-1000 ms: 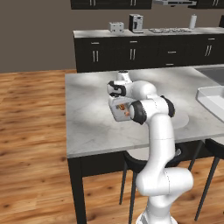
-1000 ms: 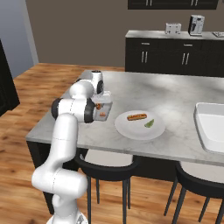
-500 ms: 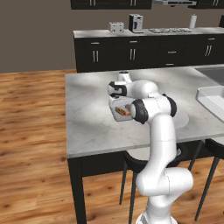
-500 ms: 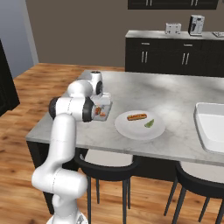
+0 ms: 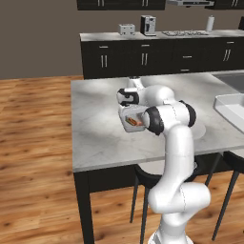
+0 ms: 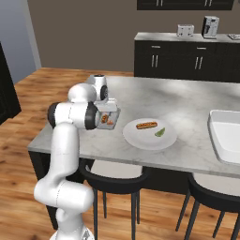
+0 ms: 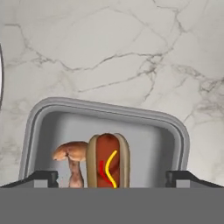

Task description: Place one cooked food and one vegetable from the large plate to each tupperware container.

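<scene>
My gripper (image 7: 111, 179) hangs open just above the small grey tupperware container (image 7: 148, 135), with a fingertip (image 7: 43, 178) at each side. A hot dog (image 7: 108, 159) and a brown mushroom (image 7: 72, 155) lie in that container, free of the fingers. From the right base view the grey container (image 6: 110, 121) sits left of the large plate (image 6: 140, 138). The plate holds another hot dog (image 6: 146, 125) and a green vegetable (image 6: 160, 132). The white tupperware container (image 6: 214, 136) stands far right. In the left base view the gripper (image 5: 129, 108) is over the grey container (image 5: 127, 121).
All of this rests on a marble island counter (image 6: 187, 101) with dark stools (image 6: 115, 176) tucked under its near edge. A dark cabinet run with a toaster (image 6: 185, 30) and coffee machine (image 6: 210, 26) lines the back wall. The white container (image 5: 224, 102) lies right of the arm.
The jaws have spread wide and the hot dog they held now lies loose in the grey container. The arm has hardly moved.
</scene>
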{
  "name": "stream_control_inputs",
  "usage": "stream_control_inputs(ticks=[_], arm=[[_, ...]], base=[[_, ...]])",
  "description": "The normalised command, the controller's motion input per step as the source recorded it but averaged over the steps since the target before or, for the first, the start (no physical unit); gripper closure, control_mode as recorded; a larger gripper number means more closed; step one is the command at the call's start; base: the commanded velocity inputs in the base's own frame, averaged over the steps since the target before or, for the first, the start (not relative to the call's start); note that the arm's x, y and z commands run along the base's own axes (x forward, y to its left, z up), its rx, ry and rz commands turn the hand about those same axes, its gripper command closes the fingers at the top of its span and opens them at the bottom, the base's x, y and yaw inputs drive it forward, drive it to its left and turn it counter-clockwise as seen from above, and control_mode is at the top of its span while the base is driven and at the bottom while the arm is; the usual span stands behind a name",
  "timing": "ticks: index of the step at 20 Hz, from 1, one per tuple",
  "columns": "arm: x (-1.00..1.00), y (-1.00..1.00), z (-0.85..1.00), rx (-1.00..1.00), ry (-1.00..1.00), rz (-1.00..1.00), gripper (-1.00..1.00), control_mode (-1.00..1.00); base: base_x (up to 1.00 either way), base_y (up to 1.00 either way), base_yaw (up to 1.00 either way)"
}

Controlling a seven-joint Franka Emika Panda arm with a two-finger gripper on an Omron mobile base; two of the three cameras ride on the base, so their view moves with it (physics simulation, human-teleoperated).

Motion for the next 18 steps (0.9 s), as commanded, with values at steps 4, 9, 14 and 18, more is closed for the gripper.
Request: stream_control_inputs(ticks=[4, 9, 14, 18], arm=[[-0.4, 0.03, 0.87, -0.19, 0.0, -0.06, -1.0, -1.0], [-0.67, -0.31, 0.19, 0.01, 0.2, -0.22, -1.0, -1.0], [-0.96, -0.58, 0.17, 0.19, 0.23, -0.28, -1.0, -1.0], [-1.0, -0.17, 0.22, 0.2, 0.06, -0.12, -1.0, -1.0]], base=[[0.0, 0.0, 0.0], [0.0, 0.0, 0.0], [0.0, 0.0, 0.0], [0.0, 0.0, 0.0]])
